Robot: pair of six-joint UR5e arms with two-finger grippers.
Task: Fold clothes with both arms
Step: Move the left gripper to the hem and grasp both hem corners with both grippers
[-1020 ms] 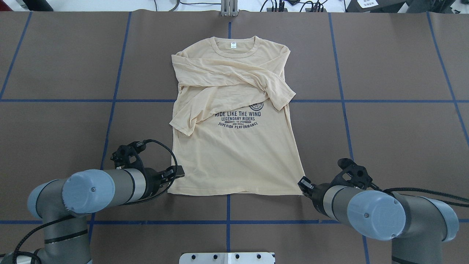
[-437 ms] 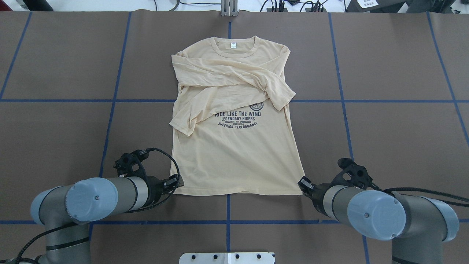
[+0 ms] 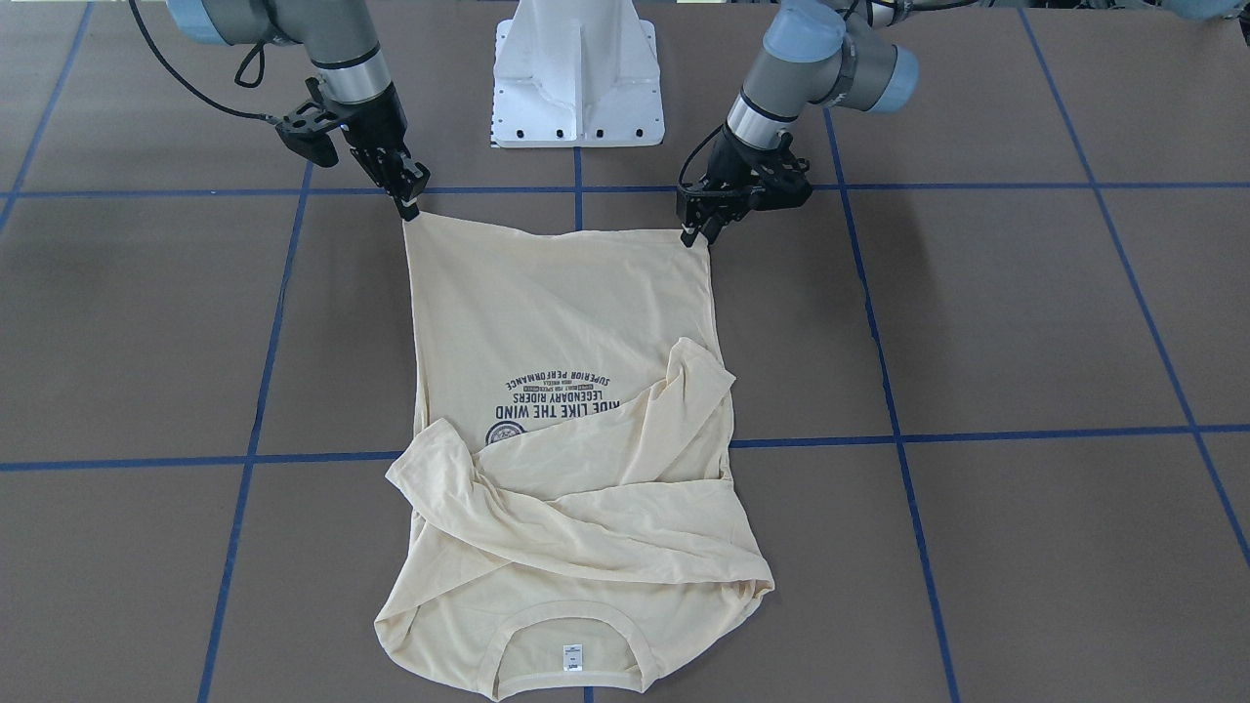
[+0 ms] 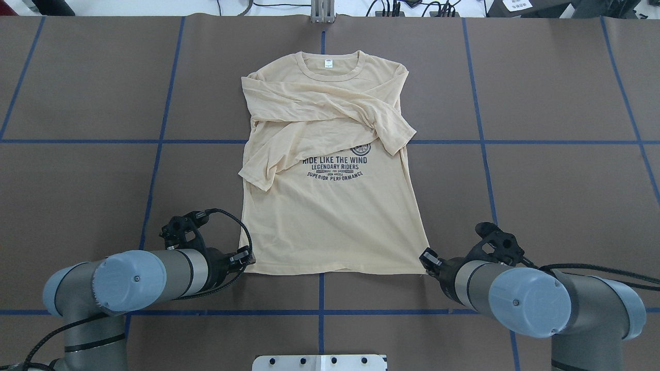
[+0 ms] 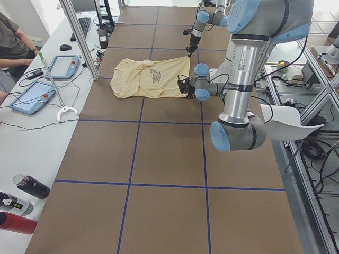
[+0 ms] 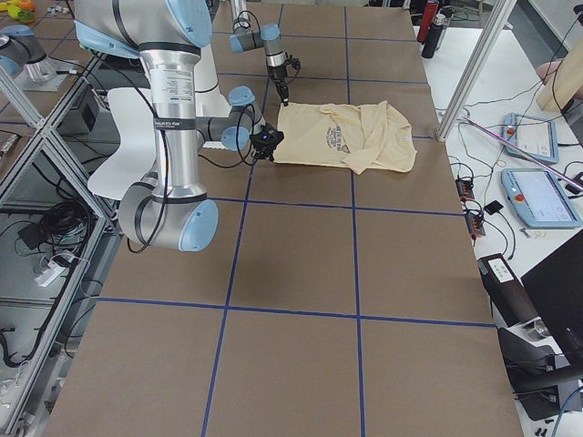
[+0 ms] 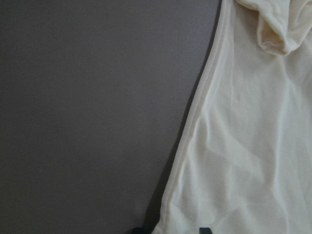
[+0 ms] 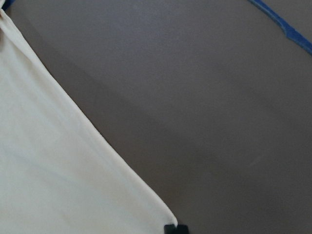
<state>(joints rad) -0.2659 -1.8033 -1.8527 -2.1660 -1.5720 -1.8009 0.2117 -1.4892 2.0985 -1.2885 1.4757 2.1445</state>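
The pale cream shirt (image 4: 330, 221) lies flat, print up, collar at the far side, both long sleeves folded across its chest. It also shows in the front view (image 3: 557, 303). My left gripper (image 4: 249, 256) sits low at the shirt's near left hem corner. In the left wrist view (image 7: 170, 229) its fingertips (image 7: 204, 229) stand apart with the hem edge (image 7: 195, 146) between them. My right gripper (image 4: 424, 260) is at the near right hem corner. In the right wrist view (image 8: 175, 228) it is shut on that corner's tip, and in the front view (image 3: 410, 208) the corner is drawn to a point.
The white pedestal base (image 3: 576, 88) stands just behind the hem. A metal post (image 4: 323, 13) stands at the far edge behind the collar. Blue tape lines (image 4: 319, 288) cross the brown table. Tablets (image 5: 32, 95) and bottles (image 5: 29, 186) lie on the operators' side table.
My left gripper has moved toward the robot along the shirt's left edge, down to the hem corner. The right arm and the shirt have not moved.
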